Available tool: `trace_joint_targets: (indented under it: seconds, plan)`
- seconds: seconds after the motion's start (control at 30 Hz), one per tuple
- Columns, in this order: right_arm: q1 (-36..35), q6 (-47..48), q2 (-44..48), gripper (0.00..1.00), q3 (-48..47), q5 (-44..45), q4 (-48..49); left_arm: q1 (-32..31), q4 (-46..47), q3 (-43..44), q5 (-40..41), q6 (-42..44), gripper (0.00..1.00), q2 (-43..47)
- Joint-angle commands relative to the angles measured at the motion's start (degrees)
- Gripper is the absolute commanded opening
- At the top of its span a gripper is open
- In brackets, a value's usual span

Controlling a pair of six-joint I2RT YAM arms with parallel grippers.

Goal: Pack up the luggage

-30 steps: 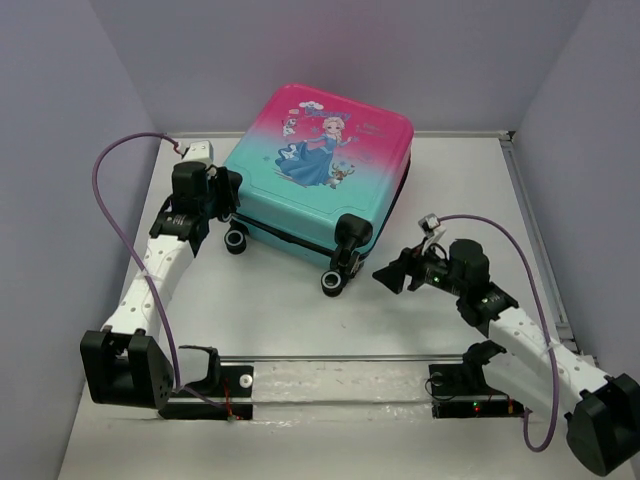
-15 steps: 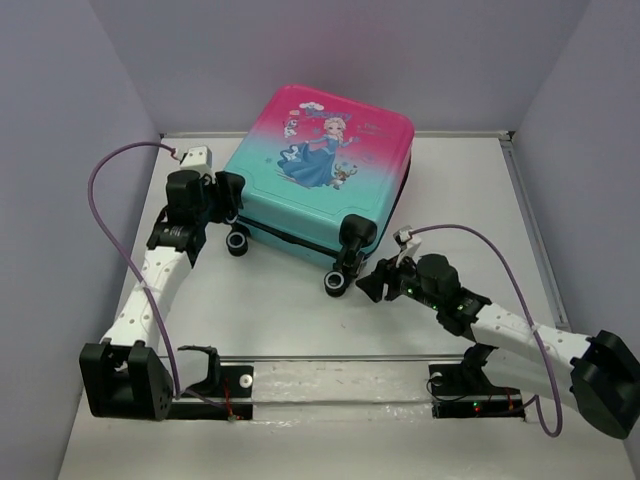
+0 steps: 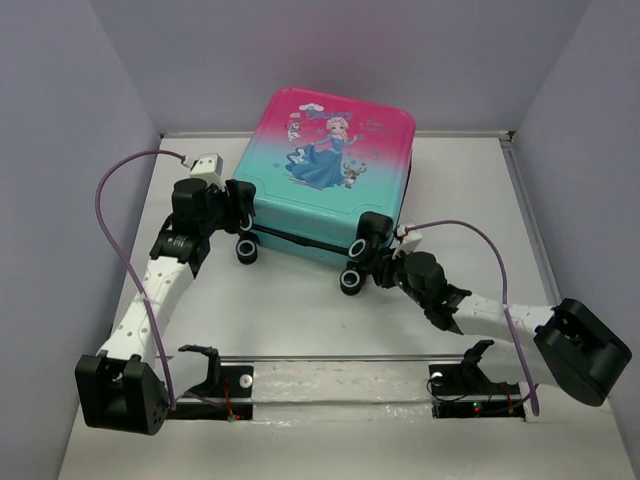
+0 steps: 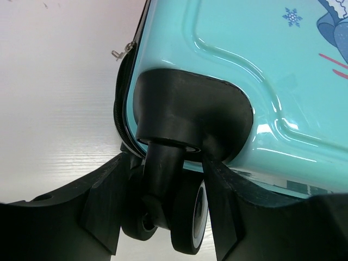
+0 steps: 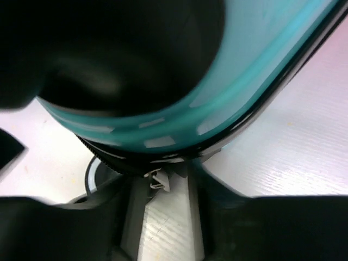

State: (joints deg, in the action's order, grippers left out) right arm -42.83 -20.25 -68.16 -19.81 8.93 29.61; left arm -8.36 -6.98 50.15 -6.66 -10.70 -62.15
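The luggage (image 3: 330,170) lies flat and closed at the back of the table, its pink-to-teal printed shell facing up. My left gripper (image 3: 243,225) is at its near-left corner. In the left wrist view the gripper (image 4: 167,160) is shut on the black caster wheel (image 4: 187,217), one finger against each side. My right gripper (image 3: 378,265) is pressed up to the near-right corner beside the other wheel (image 3: 352,280). In the blurred right wrist view its jaws (image 5: 166,187) stand narrowly apart around a metal zipper pull (image 5: 156,178) under the teal shell (image 5: 261,60), not visibly pinching it.
Grey walls enclose the table on the left, back and right. A clear rail (image 3: 330,357) runs across the near edge between the arm bases. Purple cables arc over both arms. A second zipper pull (image 4: 124,51) hangs on the luggage's left side.
The right arm swung left and in to the luggage's near-right corner, and its jaws narrowed. The luggage turned slightly and its near wheels moved right. The left gripper went along with its wheel.
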Motion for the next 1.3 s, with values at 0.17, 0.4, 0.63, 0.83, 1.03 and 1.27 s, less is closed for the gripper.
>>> trace_joint_targets:
  seconds: [0.17,0.4,0.63,0.83,1.03,1.27]
  plan:
    - [-1.3,-2.5,-1.5,0.07,5.2,7.8,28.3,-5.6,1.5,-2.8,-12.2,-5.8,0.06,3.0]
    - [-27.1,3.2,-17.4,0.07,-1.2,44.4,37.6,-14.6,6.6,-3.7,-13.7,-11.5,0.06,4.3]
    - [-33.9,35.6,-34.4,0.07,-11.4,54.8,68.8,-22.7,14.7,-5.4,-13.0,-18.1,0.06,5.6]
    - [-32.8,21.3,-32.6,0.07,-17.3,34.4,44.5,-26.6,17.4,-5.0,-13.6,-20.5,0.06,6.4]
    - [-31.0,7.5,-33.7,0.07,-25.2,0.6,33.3,-30.5,19.1,-3.9,-12.8,-22.9,0.06,8.6]
    - [-31.0,-1.8,-40.0,0.07,-29.8,-21.9,38.2,-31.2,17.0,-2.0,-14.0,-24.4,0.06,14.1]
